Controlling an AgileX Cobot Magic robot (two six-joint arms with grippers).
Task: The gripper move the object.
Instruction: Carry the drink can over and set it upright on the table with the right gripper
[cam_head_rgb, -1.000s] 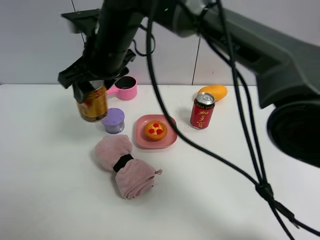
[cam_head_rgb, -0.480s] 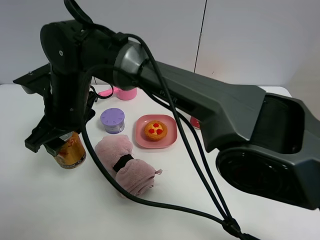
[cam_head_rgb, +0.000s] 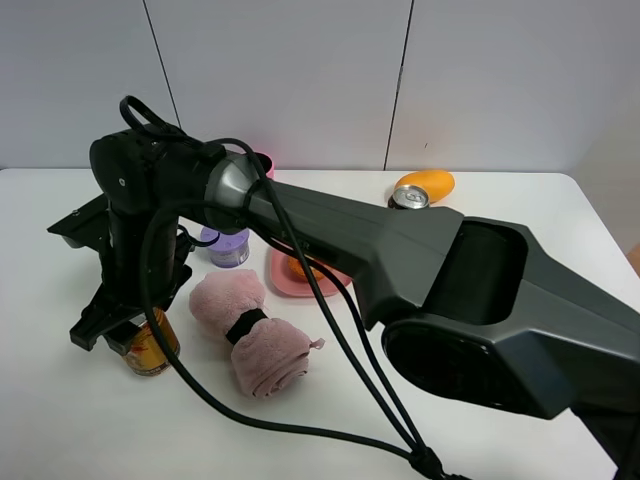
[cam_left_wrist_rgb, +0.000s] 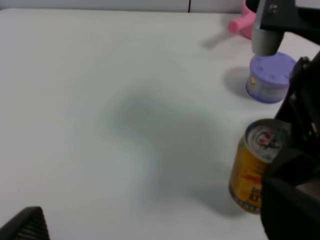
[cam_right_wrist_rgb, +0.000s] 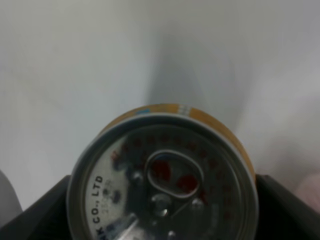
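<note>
The short golden-orange can (cam_head_rgb: 157, 346) with a silver top is held tilted at the front left of the white table (cam_head_rgb: 60, 420). My right gripper (cam_head_rgb: 133, 333), at the end of the black arm reaching across from the right, is shut on it from above. In the right wrist view the can's top (cam_right_wrist_rgb: 164, 187) fills the frame between the dark fingers (cam_right_wrist_rgb: 32, 207). The left wrist view shows the can (cam_left_wrist_rgb: 251, 176) with the right gripper (cam_left_wrist_rgb: 290, 160) around it. Only a dark ribbed tip (cam_left_wrist_rgb: 24, 225) of the left gripper shows.
A rolled pink towel (cam_head_rgb: 250, 337) lies just right of the can. Behind it are a purple tin (cam_head_rgb: 230, 249), a pink plate (cam_head_rgb: 285, 282), a pink cup (cam_head_rgb: 264, 160), a red can (cam_head_rgb: 408, 199) and an orange fruit (cam_head_rgb: 426, 184).
My right gripper has carried the can from the back, near the pink cup, toward the front left and lowered it close to the table beside the towel.
</note>
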